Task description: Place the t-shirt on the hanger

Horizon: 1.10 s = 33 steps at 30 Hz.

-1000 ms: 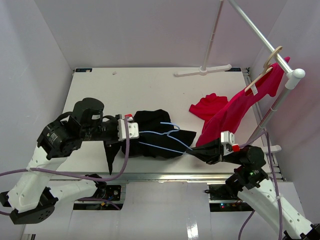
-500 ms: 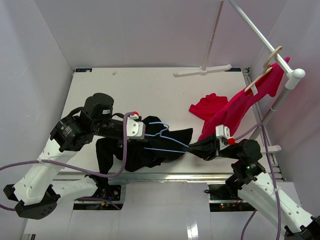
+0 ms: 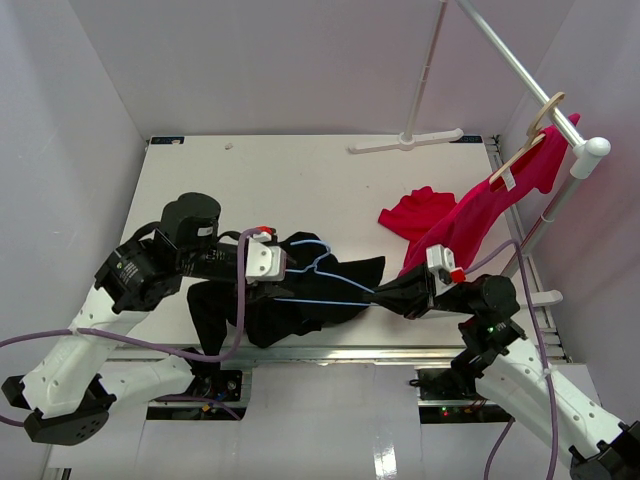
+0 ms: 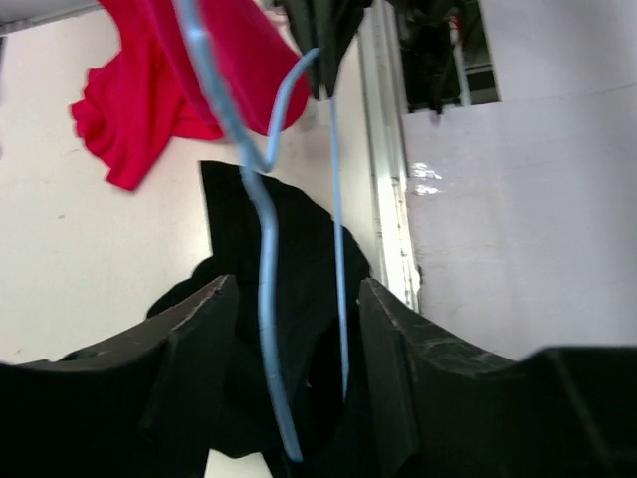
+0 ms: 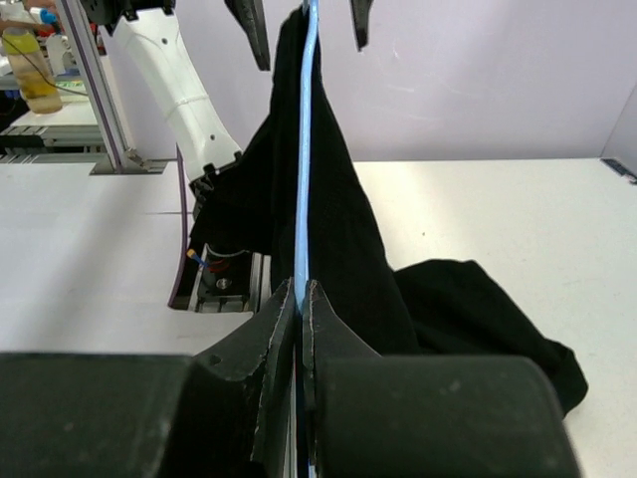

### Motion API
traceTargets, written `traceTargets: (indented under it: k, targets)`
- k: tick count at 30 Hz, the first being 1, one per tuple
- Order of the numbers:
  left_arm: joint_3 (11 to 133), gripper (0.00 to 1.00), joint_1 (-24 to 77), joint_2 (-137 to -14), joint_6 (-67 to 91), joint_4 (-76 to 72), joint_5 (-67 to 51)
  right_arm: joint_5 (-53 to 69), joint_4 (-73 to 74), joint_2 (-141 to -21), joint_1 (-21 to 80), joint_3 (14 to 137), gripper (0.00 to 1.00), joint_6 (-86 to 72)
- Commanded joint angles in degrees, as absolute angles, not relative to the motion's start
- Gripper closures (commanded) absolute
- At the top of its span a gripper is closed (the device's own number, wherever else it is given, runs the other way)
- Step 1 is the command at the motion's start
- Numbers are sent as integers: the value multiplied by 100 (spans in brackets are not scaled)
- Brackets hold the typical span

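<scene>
Noting left tool (image 4: 296, 287) spread apart, hanger (image 4: 264, 299) wire loose between, nothing gripped. Centre: t-shirt (image 3: 310, 285) bunched on hanger by tabletop (image 3: 300, 180) near edge. Right tool (image 5: 301, 289) clamped on hanger end. Mid-threading; next likely grip cloth, pull across shoulder.

We find the t-shirt (image 3: 300, 312) plain black and crumpled, bunched at the near edge of the table (image 3: 300, 180), with part of it draped along the hanger (image 3: 322, 301). The hanger is thin light-blue wire, set crosswise, and its lines show against the dark cloth.
</scene>
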State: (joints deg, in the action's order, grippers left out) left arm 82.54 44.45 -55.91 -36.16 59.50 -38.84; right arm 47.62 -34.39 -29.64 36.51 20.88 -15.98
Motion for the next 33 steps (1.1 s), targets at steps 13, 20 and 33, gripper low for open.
traceTargets:
  k: [13, 20, 33]
  targets:
    - [9407, 22, 4471, -4995, -2999, 6703, -2279, 4236, -3973, -1881, 3674, 1762, 92, -1793]
    - [8939, 22, 4526, -4883, -3051, 6978, -2296, 4163, -3756, -1726, 3683, 1743, 92, -1658]
    - [8582, 93, 4526, -5391, -3292, 6887, -2257, 4270, -3718, -1660, 3674, 1780, 92, -1668]
